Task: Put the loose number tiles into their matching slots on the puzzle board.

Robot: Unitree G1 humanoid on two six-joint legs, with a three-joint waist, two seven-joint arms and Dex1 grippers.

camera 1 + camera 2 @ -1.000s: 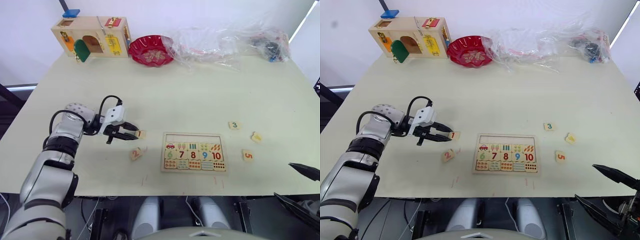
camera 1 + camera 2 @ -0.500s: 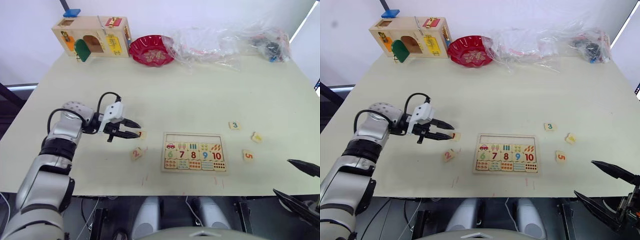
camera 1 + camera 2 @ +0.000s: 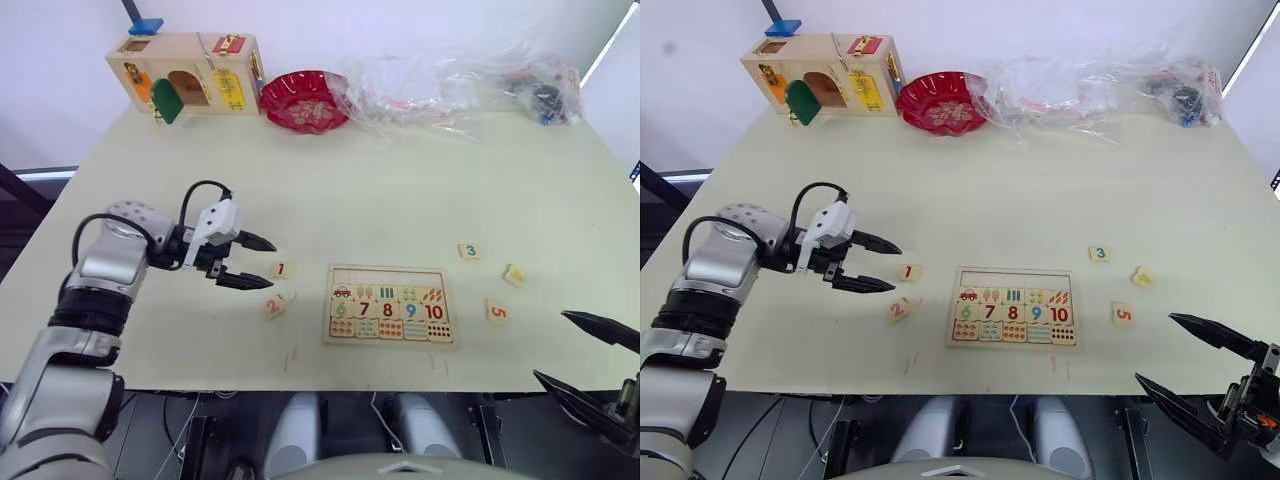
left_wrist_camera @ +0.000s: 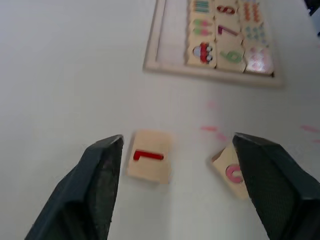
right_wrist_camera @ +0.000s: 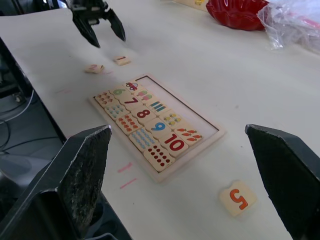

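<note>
Right now my left end effector (image 3: 256,262) hovers with its fingers spread apart and nothing between them, just short of the 1 tile (image 3: 282,269), which lies flat on the table (image 3: 400,190) to the left of the puzzle board (image 3: 387,305). The 2 tile (image 3: 273,306) sits near it, tipped at an angle, and in my left wrist view it is close to one finger. That is my first worry: if I close on the 1 from this line, the lower finger could knock the 2 and send it skidding, or I could trap both tiles at once.

The tiles are thin and flat, so I judge a pinch from the side may only push the 1 along the table rather than lift it.

The slots (image 3: 386,277) along the board's top row are empty and shallow; a tile dropped tilted could rest on the frame or on the picture row beside it.

My right end effector (image 3: 1200,368) is also spread wide and empty, well above the table's near edge, with the 5 tile (image 3: 495,310), the 4 tile (image 3: 513,273) and the 3 tile (image 3: 468,251) apart from it to the right of the board.
</note>
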